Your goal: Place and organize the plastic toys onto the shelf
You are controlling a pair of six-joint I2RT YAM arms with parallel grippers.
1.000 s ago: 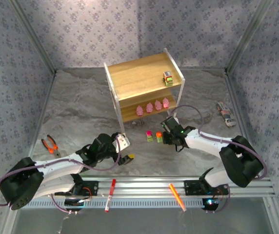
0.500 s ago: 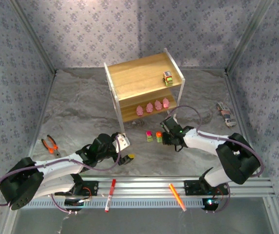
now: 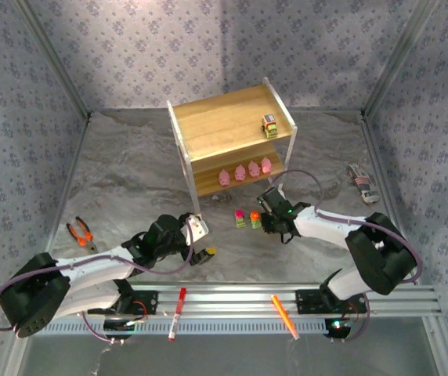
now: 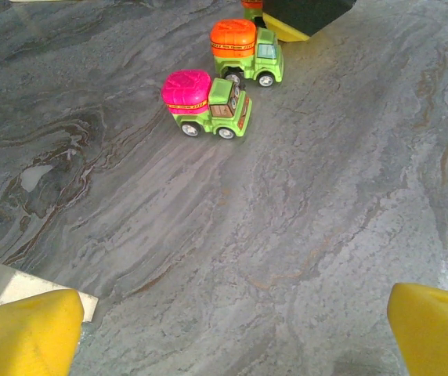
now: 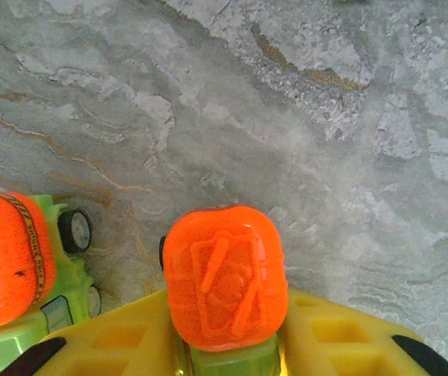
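The shelf stands at the middle back. One truck sits on its top board, and several pink figures line its lower board. On the table in front are a pink-topped truck and an orange-topped truck. My right gripper is low over the table, its yellow fingers pressed on both sides of a second orange-topped truck. My left gripper is open over bare table, short of the trucks.
Orange-handled pliers lie at the left. A red marker and an orange marker rest on the front rail. A small grey object lies at the right. The shelf's white legs stand just behind the trucks.
The right gripper's fingers have closed in on the orange-topped truck. The right arm's elbow shifted slightly left. The left arm has not moved.
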